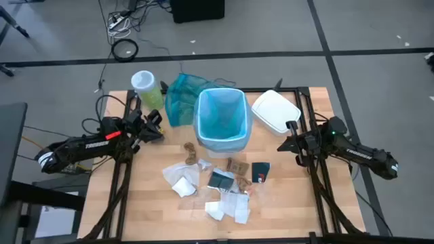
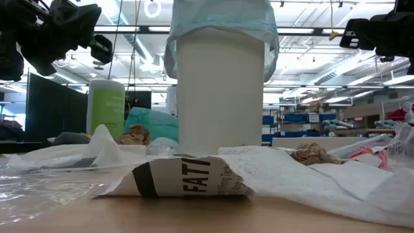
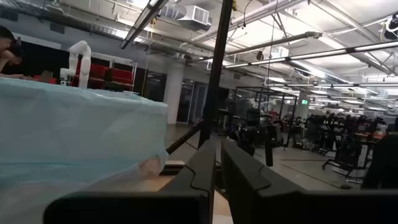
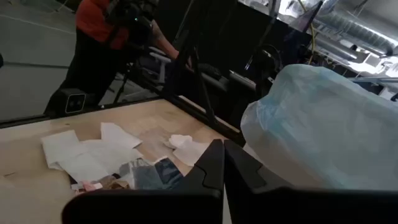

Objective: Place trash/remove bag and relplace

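A white, smooth-sided bin (image 1: pixel 221 132) is standing in the upper middle of the high view on a pale wood-plank table (image 1: pixel 149 210), lined with the bag (image 1: pixel 220 112), a thin, crinkly, translucent sky-blue film whose edge is folding out over the rim. In the low view the bag (image 2: pixel 220 26) is draping loosely over the bin's plain white wall (image 2: pixel 220 97).

The trash (image 1: pixel 213 186) is lying spread over the table just below the bin in the high view: crumpled white paper, wrinkled brown wrappers, flat dark packets and glossy clear plastic bits. In the low view one white wrapper (image 2: pixel 184 178) at lower centre is showing bold dark letters reading "FATT", cut off by a fold.

To the upper left of the bin a darker teal-green plastic bag (image 1: pixel 182 98) is sitting bunched, and beside it a cylindrical canister (image 1: pixel 146 88) with a pale lid and a green body. A white rounded-rectangle lid (image 1: pixel 275 110) is lying flat to the bin's upper right.

The left gripper (image 1: pixel 157 125) is hovering at the left of the bin, its jaws nearly together with a narrow slit between them and nothing in it. The right gripper (image 1: pixel 289 140) is hovering at the right, below the lid, its jaws pressed together on nothing.
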